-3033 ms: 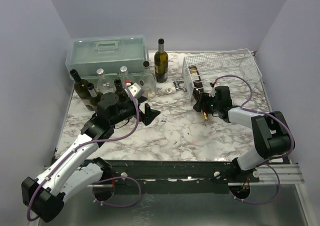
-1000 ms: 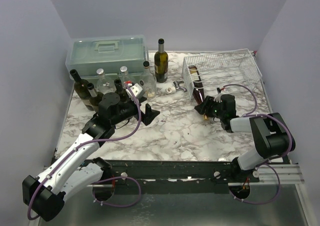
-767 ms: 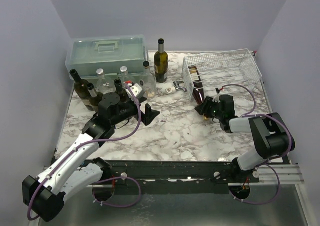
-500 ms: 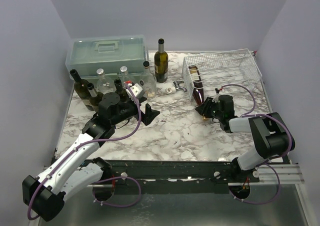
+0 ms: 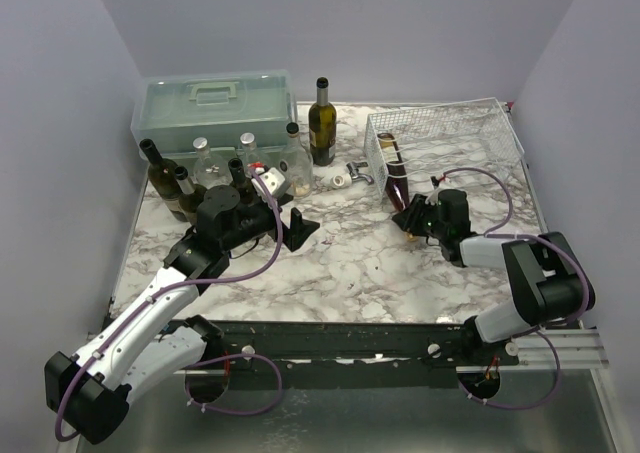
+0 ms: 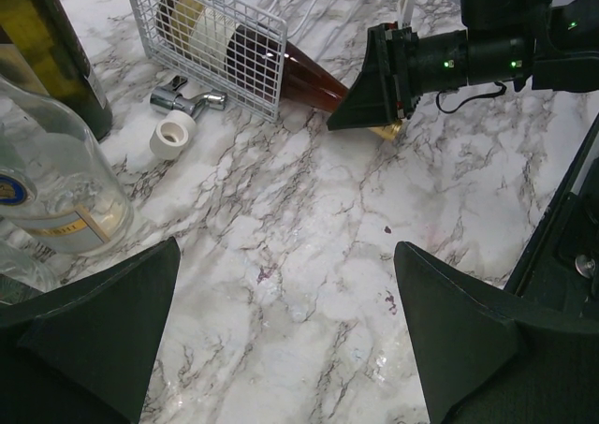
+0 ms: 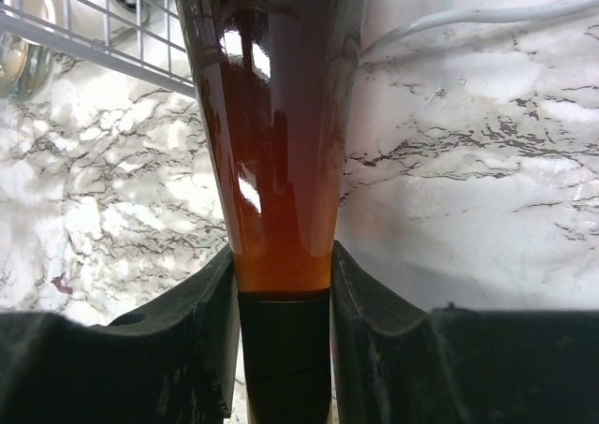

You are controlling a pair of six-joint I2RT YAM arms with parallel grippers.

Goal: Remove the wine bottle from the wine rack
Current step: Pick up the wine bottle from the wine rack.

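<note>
Now the right gripper (image 7: 281,288) has its fingers (image 7: 201,349) closed on the neck of the bottle (image 7: 271,143), just where the brown glass meets the dark cap. The bottle lies on its side in the left end of the rack (image 5: 455,123), which stands at the far right corner of the tabletop (image 5: 340,268). Its neck sticks out through the near side of the rack, sloping down toward the marble. The left gripper (image 6: 281,340) hangs wide open, left of the tabletop's middle, and holds nothing.

I judge the bottle to be stiff, smooth, fragile glass, probably heavy at the body end. A hold on the thin neck may therefore slip or let the body swing. The best grip is close under the cap, with the pull along the bottle's own line.
</note>
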